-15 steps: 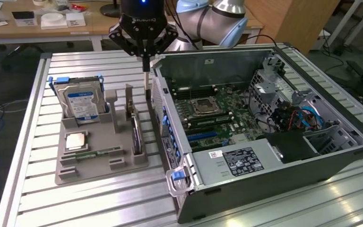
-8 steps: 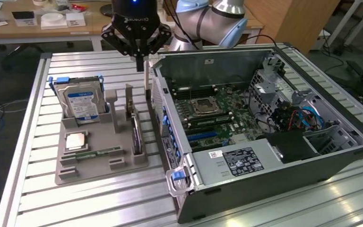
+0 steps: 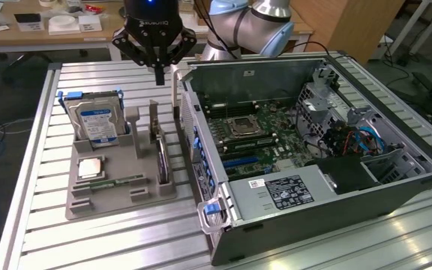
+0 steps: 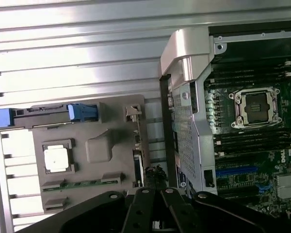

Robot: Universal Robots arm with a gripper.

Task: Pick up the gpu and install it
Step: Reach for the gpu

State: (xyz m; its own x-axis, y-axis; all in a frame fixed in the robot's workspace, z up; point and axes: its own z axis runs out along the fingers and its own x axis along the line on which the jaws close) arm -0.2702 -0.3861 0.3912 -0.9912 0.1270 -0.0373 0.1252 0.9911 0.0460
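- Black gripper [image 3: 160, 79]: fingers pressed together to a single point, nothing pinched between them. It hangs raised above the grey parts tray [image 3: 103, 199], towards the tray's case-facing side. Which part of the tray lies under it I cannot tell.
- gpu [image 3: 162, 163]: as I read it, the thin dark card standing on edge in the tray's long slot, along the case-facing side. It is apart from the gripper.
- Other tray contents: hard drive [image 3: 98, 121] upright at one end, processor chip [image 3: 90, 167] flat mid-tray, and memory stick [image 3: 118, 181] lying just beside the chip.
- Computer case [image 3: 336, 197]: lies open just beside the tray. The blue card slot [image 3: 240, 162] on its board looks bare.
- Progress, judged: nothing is done yet. Both the pick-up from the tray and the install are left.
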